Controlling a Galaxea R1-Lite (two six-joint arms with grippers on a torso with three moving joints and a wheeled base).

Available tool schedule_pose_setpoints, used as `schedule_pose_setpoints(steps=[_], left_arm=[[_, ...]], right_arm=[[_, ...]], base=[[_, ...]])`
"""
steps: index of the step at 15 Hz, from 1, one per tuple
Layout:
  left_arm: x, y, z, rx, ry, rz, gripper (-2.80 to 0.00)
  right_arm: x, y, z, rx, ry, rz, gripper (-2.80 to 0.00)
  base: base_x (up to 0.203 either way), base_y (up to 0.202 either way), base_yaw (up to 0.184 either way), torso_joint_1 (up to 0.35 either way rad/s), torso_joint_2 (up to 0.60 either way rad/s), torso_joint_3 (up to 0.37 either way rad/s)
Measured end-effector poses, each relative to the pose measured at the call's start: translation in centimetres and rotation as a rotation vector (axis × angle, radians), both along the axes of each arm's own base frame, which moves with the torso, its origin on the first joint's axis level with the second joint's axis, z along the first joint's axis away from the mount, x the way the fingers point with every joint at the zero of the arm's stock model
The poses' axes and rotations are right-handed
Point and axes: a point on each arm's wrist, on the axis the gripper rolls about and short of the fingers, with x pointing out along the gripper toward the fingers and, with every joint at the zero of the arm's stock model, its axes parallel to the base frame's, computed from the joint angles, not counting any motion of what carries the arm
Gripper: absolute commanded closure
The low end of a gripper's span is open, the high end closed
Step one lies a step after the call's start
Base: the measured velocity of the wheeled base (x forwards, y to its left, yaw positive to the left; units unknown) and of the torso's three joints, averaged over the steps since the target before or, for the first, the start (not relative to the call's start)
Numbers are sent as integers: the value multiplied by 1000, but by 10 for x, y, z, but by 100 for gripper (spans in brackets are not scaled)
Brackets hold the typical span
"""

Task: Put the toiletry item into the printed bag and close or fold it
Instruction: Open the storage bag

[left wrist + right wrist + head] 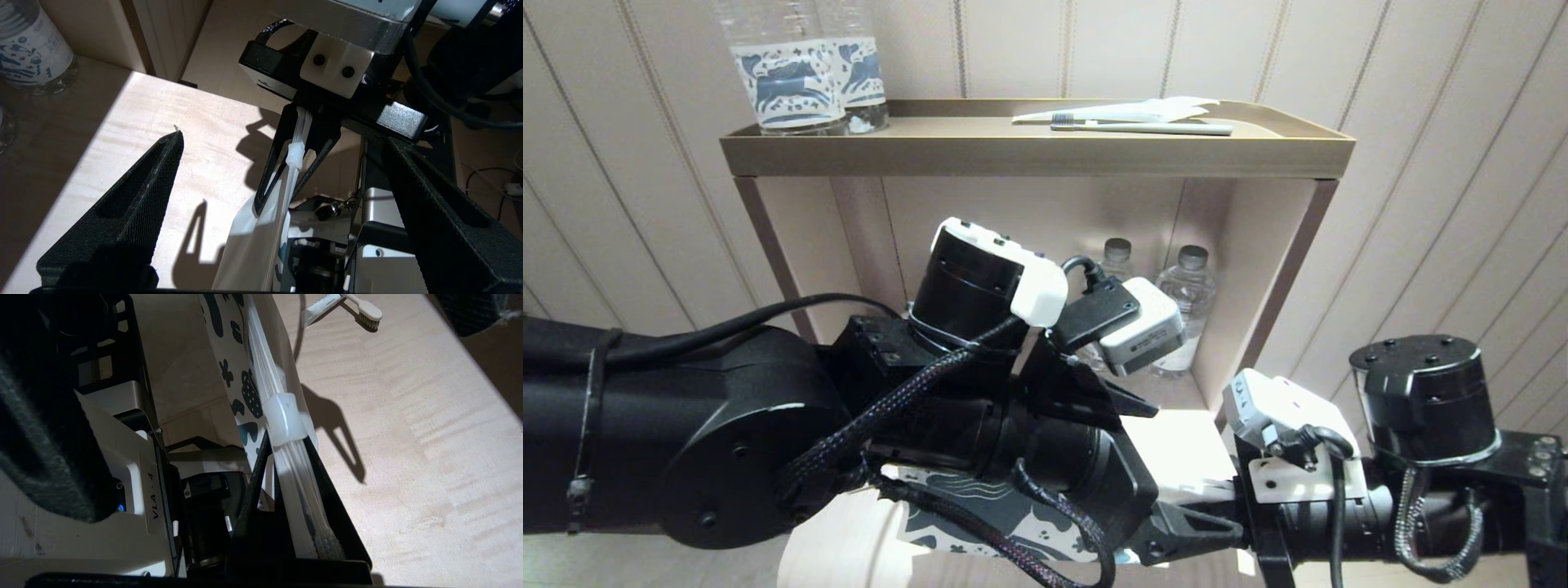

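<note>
Two grippers meet at the printed bag (980,510), so take that bag as your landmark; to its left your left gripper (282,163) stands with its jaws spread wide and nothing between them, facing the bag's zip edge; the bag itself hangs upright off the wooden surface (163,134), its white slider (284,420) riding on the zip track; to the bag's right your right gripper (286,490) is clamped tight on that zip edge, just behind the slider. In the right wrist view a toothbrush (347,304) lies on the wood beyond the bag, apart from it, so I judge the item is not yet inside. Watch these risks: the pinched zip may leave no mouth for the brush; the soft plastic may slip from the thin grip if you tug; your left fingers may knock the right ones.
</note>
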Motion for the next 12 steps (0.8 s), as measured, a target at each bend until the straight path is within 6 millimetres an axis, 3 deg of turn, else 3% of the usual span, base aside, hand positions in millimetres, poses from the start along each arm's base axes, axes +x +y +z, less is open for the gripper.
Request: schedule_pose_setpoints(steps=[12], left_arm=[[0, -1, -5, 4, 18, -28, -280]], right_arm=[[0, -2, 2, 9, 5, -11, 0]], base=[[0, 0, 0, 0, 0, 0]])
